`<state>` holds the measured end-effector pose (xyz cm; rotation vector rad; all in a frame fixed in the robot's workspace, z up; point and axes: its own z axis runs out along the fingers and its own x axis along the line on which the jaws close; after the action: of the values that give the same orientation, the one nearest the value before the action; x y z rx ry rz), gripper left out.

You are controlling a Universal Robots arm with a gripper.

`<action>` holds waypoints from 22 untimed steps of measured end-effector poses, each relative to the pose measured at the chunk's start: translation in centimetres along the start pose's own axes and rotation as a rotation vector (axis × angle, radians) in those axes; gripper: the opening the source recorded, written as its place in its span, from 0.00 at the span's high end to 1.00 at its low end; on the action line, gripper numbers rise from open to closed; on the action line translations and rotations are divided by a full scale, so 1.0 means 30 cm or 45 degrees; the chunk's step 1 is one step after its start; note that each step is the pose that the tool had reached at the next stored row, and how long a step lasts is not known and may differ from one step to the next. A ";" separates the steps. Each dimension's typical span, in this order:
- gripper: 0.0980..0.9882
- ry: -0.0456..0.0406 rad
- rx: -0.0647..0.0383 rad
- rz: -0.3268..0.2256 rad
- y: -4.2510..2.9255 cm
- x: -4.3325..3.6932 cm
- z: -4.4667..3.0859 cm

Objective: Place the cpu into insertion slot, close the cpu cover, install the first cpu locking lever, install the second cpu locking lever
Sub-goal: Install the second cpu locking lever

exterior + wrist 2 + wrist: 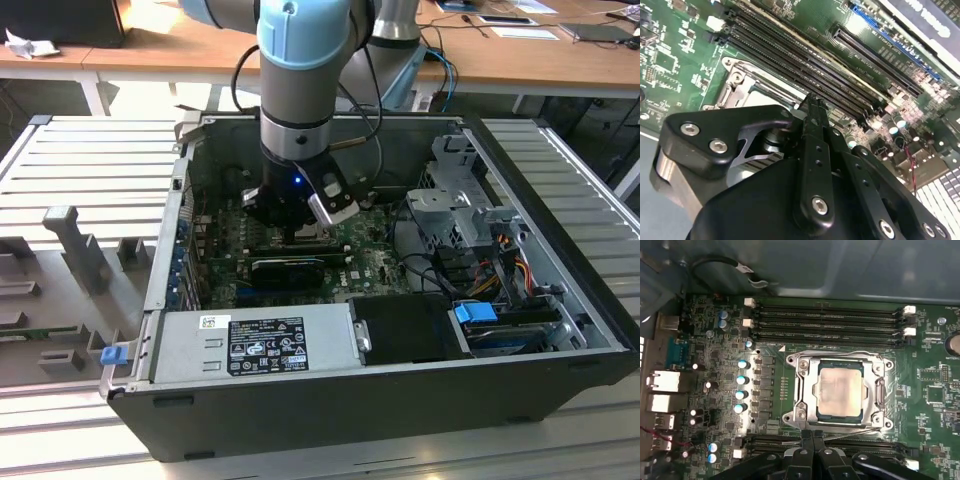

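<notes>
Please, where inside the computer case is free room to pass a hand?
Free: the gap between the tool and the drive cage, though cables cross it. Crowded: the motherboard around the cpu, and beside the power supply.

An open computer case (380,390) lies on a slatted grey bench (90,160).

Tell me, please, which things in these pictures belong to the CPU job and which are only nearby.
Belong to the job:
cpu, seated in the insertion slot
cpu cover, closed over it
gripper, beside the socket

Only nearby:
memory slots
power supply
blue clip
</notes>
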<state>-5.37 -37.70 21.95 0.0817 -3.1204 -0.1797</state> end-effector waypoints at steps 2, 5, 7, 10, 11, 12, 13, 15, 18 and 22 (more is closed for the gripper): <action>0.99 0.000 0.000 0.000 -0.002 0.001 0.013; 0.99 -0.002 -0.041 -0.002 -0.030 0.014 0.022; 0.99 -0.003 -0.074 -0.004 -0.040 0.031 0.022; 0.99 -0.005 -0.111 -0.007 -0.045 0.050 0.024; 0.99 -0.006 -0.130 -0.008 -0.049 0.058 0.025; 0.99 -0.006 -0.139 -0.008 -0.051 0.061 0.027; 0.99 -0.007 -0.145 -0.008 -0.052 0.062 0.029; 0.99 -0.008 -0.161 -0.009 -0.055 0.063 0.033; 0.99 -0.009 -0.187 -0.010 -0.059 0.063 0.043; 0.99 -0.010 -0.214 -0.011 -0.077 0.065 0.048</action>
<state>-7.23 -39.94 20.29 0.0924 -3.0981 -0.4424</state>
